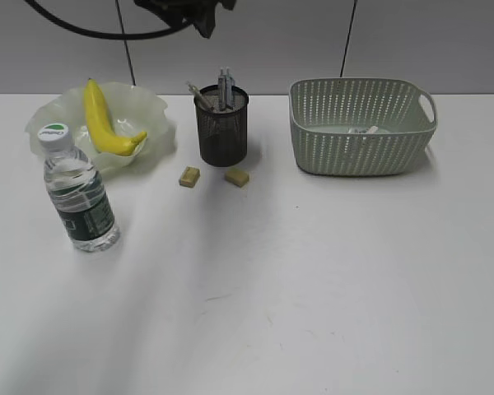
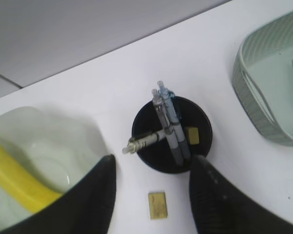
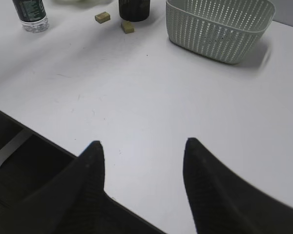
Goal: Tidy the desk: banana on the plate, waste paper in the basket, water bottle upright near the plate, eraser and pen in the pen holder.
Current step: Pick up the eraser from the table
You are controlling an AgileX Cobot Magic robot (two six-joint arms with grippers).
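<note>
1. Left wrist view showed my left gripper [image 2: 151, 195] spread apart and empty above the pen holder [image 2: 172, 135], which held three pens [image 2: 168, 122] and one yellow eraser [image 2: 193, 135].
2. Two more erasers lay on the desk [image 1: 313, 288] just in front of the holder: one [image 1: 189, 177] to the left, one [image 1: 237, 177] to the right.
3. I judged them light, small, slightly soft and grippy; pinching across the short sides seemed best.
4. My right gripper [image 3: 141, 161] hung open, holding nothing, well back from everything.
</note>
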